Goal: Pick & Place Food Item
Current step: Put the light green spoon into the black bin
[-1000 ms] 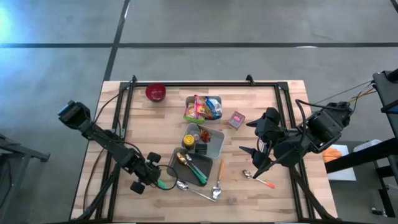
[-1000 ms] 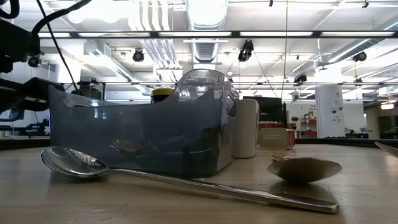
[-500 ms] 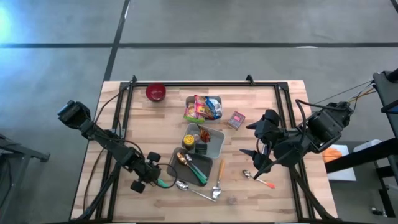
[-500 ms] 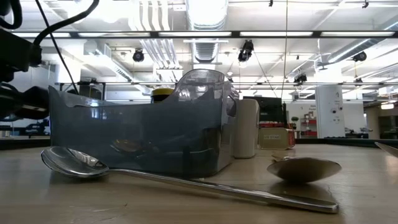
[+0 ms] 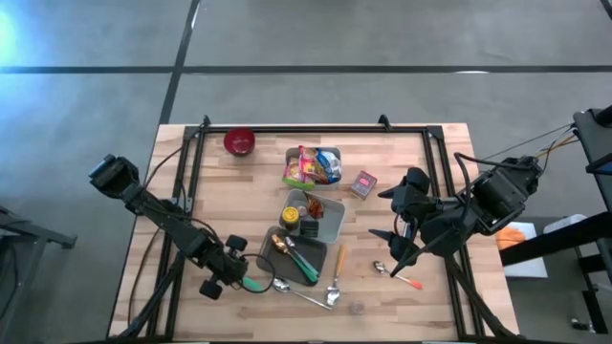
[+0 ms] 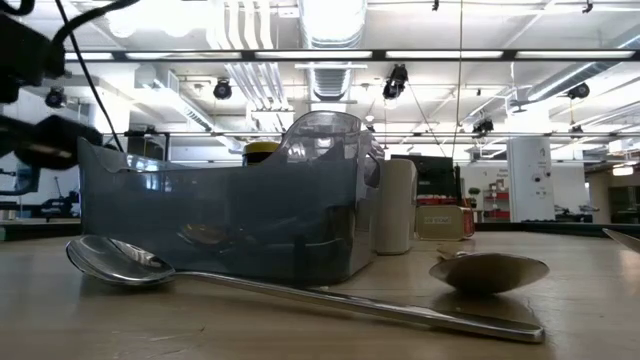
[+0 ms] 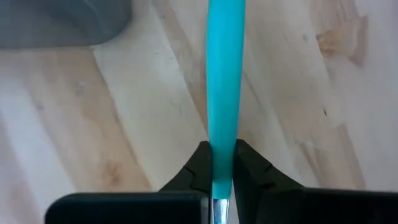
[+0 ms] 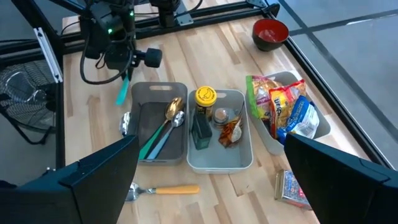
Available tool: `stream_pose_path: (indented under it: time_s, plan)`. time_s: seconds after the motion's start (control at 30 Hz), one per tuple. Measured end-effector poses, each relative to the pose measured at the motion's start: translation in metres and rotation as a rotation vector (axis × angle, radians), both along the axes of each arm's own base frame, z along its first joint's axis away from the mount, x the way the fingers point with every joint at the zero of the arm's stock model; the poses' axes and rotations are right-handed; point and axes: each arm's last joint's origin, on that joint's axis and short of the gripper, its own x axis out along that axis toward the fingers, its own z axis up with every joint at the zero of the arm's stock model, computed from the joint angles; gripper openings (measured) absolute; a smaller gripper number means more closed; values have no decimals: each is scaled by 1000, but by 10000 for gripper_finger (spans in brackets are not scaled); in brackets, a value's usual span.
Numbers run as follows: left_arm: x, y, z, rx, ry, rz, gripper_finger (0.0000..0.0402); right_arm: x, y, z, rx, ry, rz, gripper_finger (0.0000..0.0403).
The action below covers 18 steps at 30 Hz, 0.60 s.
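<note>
On the wooden counter (image 5: 239, 191), left gripper (image 7: 222, 163) jaws clamp a teal-handled utensil (image 7: 225, 74), stiff, light, slippery, best held mid-handle; right gripper (image 5: 389, 250) jaws gape wide, empty.

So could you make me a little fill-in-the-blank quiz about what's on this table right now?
1. The left gripper is shut on the ____-coloured handle of a utensil.
2. The red bowl sits near the table's ____ left corner.
3. The yellow-lidded jar stands inside a grey ____.
4. The right gripper's fingers are ____, holding nothing.

Missing words: teal; far; tray; open
</note>
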Motion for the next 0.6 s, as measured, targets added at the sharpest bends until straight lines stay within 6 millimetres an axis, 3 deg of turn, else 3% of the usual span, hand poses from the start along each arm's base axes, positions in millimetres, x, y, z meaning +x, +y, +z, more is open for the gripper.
stream_pose_path:
  time_s: [0.27, 0.6]
  plan:
    - [2, 0, 27, 102, 36, -74, 23, 0, 0, 0, -26, 7, 20, 399]
    - [-4, 6, 84, -20, -151, -109, 23, 0, 0, 0, -35, 10, 27, 399]
